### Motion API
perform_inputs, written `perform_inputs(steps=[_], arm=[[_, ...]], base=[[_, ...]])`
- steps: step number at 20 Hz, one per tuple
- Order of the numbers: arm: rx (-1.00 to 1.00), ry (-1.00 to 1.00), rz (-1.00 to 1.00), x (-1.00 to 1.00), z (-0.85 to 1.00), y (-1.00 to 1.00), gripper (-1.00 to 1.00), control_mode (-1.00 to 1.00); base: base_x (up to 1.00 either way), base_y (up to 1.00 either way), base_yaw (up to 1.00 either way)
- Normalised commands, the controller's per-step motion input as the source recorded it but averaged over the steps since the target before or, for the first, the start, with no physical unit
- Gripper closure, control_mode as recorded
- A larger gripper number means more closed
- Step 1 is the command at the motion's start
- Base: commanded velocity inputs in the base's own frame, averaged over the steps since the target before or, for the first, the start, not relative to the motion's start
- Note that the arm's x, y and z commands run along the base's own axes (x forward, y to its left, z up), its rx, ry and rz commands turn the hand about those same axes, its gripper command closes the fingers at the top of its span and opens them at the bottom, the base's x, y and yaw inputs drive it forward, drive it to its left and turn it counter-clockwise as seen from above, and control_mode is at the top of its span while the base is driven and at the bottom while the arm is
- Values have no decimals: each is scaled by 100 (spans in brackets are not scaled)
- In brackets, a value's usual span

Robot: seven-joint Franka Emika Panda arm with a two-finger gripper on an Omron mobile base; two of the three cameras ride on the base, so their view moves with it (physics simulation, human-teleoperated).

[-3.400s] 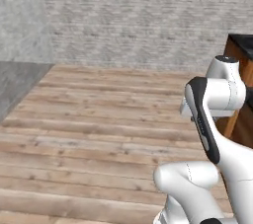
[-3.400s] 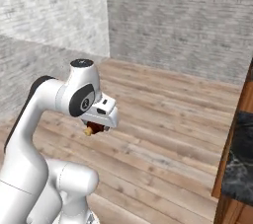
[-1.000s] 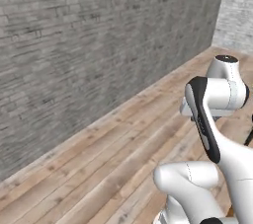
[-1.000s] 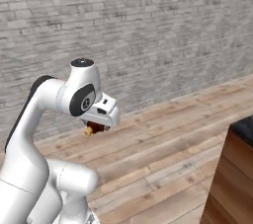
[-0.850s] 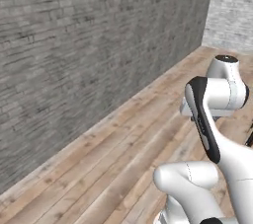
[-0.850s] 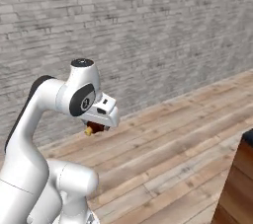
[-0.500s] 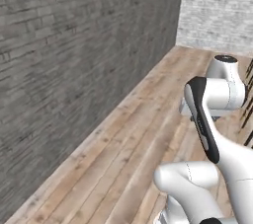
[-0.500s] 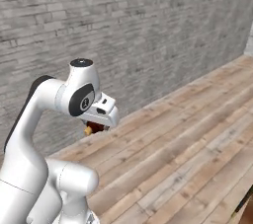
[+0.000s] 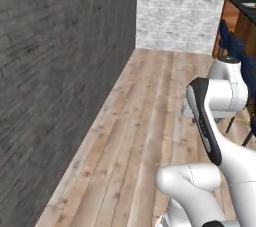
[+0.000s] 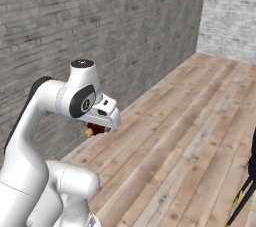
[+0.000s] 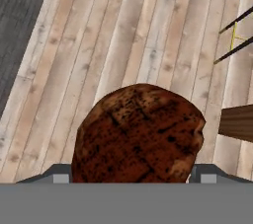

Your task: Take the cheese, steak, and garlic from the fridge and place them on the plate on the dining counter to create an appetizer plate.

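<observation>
Hand view: the steak (image 11: 138, 134), a dark red-brown lump w/ a seared crosshatch, sits clamped between the gripper (image 11: 129, 176) fingers, jaws set wide around it. Below it lie pale wood floor planks, a dark grey wall strip at the top left edge, thin black stool legs at the top right, and a bit of brown wood panel at the right edge.

Right base view: the white arm is folded close to the base, w/ the steak tucked under the hand, a small reddish bit (image 10: 96, 129) peeking out. Behind it stands a grey brick wall.

Left base view: wood floor runs ahead between the dark brick wall on the left and a paler brick wall at the far end. At the top right corner sits the dining counter (image 9: 240, 2), black top over a brown wood front, w/ navy stools (image 9: 226, 36) beside it. The plate can't be made out from here.

Step in hand, by my read: carrying the steak to the plate. To do it well, keep the grip firm and the arm tucked while the base drives, swing clear of the stools, then stop square to the counter edge before reaching out.
</observation>
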Motion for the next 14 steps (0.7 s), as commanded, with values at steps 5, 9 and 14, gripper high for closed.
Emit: perform_inputs(steps=[5,9,14], arm=[[0,0,0,0,0,0,100,100],[0,0,0,0,0,0,100,100],[0,0,0,0,0,0,100,100]], base=[[100,29,-45],[100,31,-45],[100,32,-44]])
